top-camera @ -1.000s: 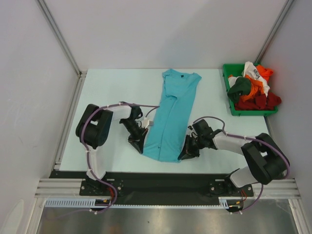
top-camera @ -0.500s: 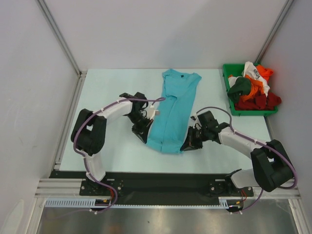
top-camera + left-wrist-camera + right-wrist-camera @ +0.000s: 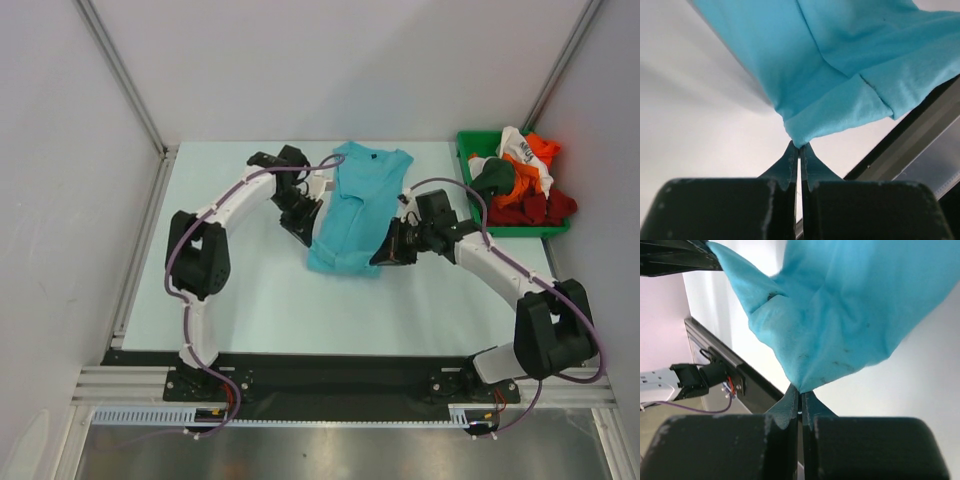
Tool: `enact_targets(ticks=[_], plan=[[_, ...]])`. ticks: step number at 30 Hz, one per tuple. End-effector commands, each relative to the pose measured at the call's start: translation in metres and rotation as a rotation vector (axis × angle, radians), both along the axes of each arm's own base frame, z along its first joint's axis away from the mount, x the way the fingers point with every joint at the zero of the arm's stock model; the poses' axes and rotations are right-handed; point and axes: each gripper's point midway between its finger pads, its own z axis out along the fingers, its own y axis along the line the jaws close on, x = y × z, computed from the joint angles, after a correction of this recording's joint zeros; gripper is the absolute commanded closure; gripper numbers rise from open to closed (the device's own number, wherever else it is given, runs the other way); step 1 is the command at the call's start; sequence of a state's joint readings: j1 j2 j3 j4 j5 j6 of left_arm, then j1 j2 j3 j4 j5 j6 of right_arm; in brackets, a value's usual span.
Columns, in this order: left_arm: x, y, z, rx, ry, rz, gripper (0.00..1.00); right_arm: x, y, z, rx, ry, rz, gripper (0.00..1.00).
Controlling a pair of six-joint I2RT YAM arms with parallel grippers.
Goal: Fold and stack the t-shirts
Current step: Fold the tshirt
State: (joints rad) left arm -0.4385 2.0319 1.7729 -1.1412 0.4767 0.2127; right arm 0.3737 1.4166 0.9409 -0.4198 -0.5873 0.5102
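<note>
Bright, even overhead light; the top view is sharp. In the left wrist view the turquoise t-shirt point(image 3: 840, 75) casts a soft grey shadow on the table point(image 3: 690, 145).

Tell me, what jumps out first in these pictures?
A bright turquoise t-shirt in the middle, its near hem pinched at the corners by the left claw and right claw. At the far right corner, a green bin holds a heap of orange, red, dark green and white t-shirts.
</note>
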Motion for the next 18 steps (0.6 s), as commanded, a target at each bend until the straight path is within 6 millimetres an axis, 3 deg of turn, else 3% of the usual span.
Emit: enact_targets(ticks=[1, 12, 18], plan=[[0.022, -0.002, 0.01, -0.003, -0.049, -0.014, 1.0, 0.027, -0.009, 0.013, -0.013, -0.07, -0.024, 1.0], [0.086, -0.018, 0.022, -0.014, -0.163, 0.012, 1.0, 0.068, -0.027, 0.009, -0.03, -0.127, -0.108, 1.0], [0.105, -0.017, 0.017, -0.029, -0.17, 0.032, 1.0, 0.085, -0.031, 0.003, -0.043, -0.142, -0.126, 1.0]])
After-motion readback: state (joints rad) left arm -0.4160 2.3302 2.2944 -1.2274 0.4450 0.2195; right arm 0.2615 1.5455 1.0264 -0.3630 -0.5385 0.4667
